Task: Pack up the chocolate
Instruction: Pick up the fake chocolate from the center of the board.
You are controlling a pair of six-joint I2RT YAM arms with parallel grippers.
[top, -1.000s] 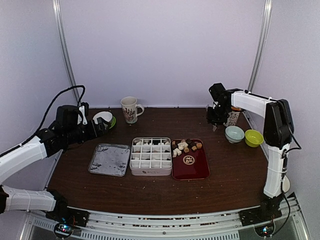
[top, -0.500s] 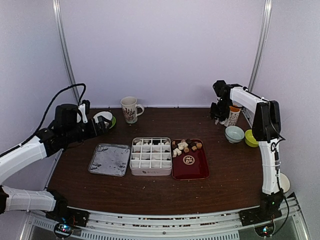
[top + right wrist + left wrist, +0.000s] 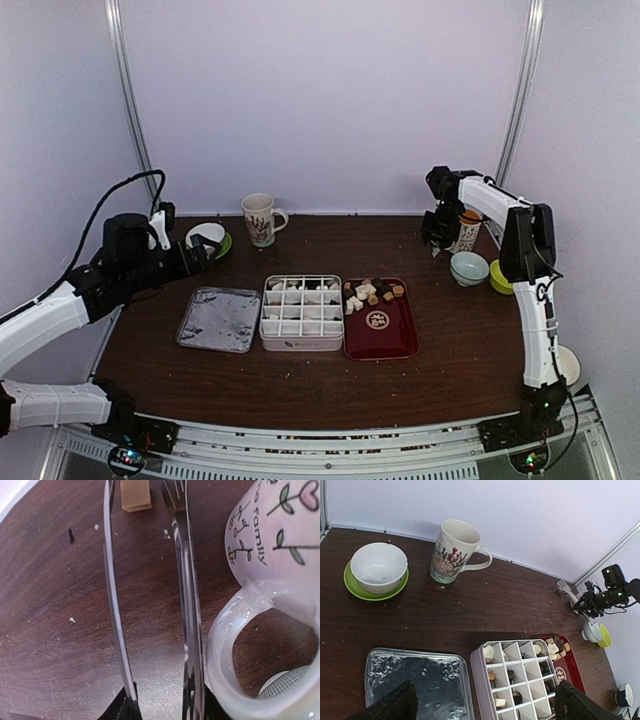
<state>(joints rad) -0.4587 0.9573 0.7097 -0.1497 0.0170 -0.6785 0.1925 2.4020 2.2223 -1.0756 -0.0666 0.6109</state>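
Note:
The chocolate (image 3: 370, 292) is a heap of small dark, tan and cream pieces at the far end of the dark-red tray (image 3: 385, 335). More pieces sit in cells of the white divider box (image 3: 301, 312). My right gripper (image 3: 160, 707) is shut on metal tongs (image 3: 112, 590) at the far right, beside a flowered mug (image 3: 270, 525). One tan chocolate piece (image 3: 136, 495) lies on the table between the tong blades, with a gap to the left blade. My left gripper (image 3: 485, 707) hangs open above the box rim (image 3: 479, 680) and the metal lid (image 3: 415, 680).
A patterned mug (image 3: 259, 218) and a white bowl on a green saucer (image 3: 207, 237) stand at the back left. At the back right are the flowered mug (image 3: 466, 231), a pale blue bowl (image 3: 468, 267) and a yellow-green bowl (image 3: 503, 275). Crumbs dot the table.
My right arm has swung back and to the right, bringing the tongs close beside the flowered mug. The left arm has drifted slightly left.

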